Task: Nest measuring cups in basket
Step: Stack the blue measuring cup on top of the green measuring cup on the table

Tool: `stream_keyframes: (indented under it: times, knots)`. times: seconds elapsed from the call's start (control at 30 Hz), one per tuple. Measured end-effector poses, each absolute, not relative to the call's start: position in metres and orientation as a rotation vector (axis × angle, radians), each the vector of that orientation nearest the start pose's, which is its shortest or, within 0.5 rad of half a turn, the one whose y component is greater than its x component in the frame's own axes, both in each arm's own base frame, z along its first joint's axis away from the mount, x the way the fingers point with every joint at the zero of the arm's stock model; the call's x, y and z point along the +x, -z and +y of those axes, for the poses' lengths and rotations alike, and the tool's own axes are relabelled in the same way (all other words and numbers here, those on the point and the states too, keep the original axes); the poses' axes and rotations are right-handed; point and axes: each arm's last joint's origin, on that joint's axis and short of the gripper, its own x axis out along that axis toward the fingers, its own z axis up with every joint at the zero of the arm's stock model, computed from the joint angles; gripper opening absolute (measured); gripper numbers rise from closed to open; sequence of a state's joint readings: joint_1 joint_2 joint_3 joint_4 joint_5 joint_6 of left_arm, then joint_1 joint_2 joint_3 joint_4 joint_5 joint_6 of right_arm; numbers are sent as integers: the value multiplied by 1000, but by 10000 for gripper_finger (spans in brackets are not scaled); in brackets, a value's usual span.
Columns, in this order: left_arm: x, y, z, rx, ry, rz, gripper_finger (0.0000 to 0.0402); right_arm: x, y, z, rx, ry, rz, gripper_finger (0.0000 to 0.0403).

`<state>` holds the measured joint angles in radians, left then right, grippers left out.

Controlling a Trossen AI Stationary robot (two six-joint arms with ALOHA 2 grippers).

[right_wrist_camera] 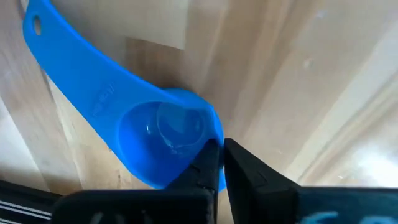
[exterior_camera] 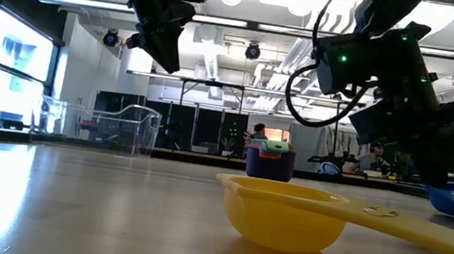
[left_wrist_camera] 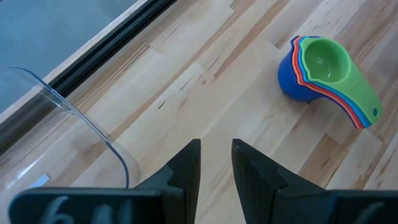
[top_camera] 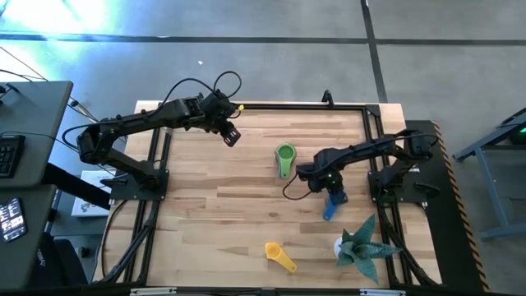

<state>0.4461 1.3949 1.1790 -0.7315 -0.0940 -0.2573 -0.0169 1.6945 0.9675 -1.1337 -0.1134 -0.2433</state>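
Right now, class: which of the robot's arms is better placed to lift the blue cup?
The right. The right gripper is pinching the rim of the blue cup on the table. The left gripper hovers far off, beyond the nested stack.

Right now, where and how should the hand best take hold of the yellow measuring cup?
Probably by its handle. The yellow measuring cup lies bowl-up on the table, apart from other things, its flat handle pointing toward the table's front-right. Come from straight above with the fingers across the handle's width, near the bowl.
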Motion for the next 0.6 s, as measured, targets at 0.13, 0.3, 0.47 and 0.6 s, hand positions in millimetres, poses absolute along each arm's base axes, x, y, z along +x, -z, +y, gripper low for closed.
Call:
stream_keyframes:
  times: [0.13,0.3,0.47,0.6]
  knots:
    - [254,-291,124,-401,-620,877,80,256,-166,-11,-9,-252,1803,3]
    - [254,-291,124,-402,-616,877,80,279,-195,-31,-22,-179,1677,2]
    - [254,-291,124,-406,-611,877,80,296,-228,-58,-80,-111,1557,1]
    - [254,-291,124,-406,-611,877,80,305,-253,-80,-145,-79,1467,1]
